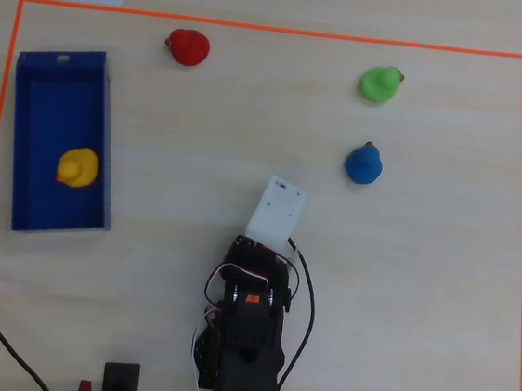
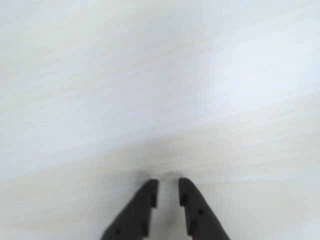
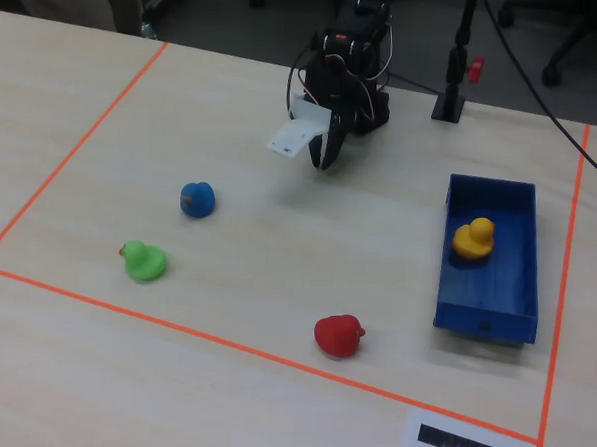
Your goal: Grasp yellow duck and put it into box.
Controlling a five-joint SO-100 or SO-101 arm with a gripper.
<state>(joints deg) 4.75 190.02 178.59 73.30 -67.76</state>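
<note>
The counter point(image 1: 188, 272) is pale wood-grain laminate, smooth with a soft sheen. The yellow duck point(image 1: 77, 168) looks like smooth rubber; the box point(image 1: 25, 133) is matt blue plastic. The hand point(image 2: 168, 196) has matt black plastic fingers.

**Quick headcount on my table**

From my remote feed I count four ducks: one yellow duck point(image 1: 77, 168), one red duck point(image 1: 188, 47), one green duck point(image 1: 380, 83), one blue duck point(image 1: 364, 163). One blue box point(image 1: 25, 133). One arm with one gripper point(image 3: 323, 160).

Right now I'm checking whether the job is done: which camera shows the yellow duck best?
The overhead view: the yellow duck sits plainly inside the blue box. The fixed view shows this too, at a slant. The wrist view shows only table.
</note>
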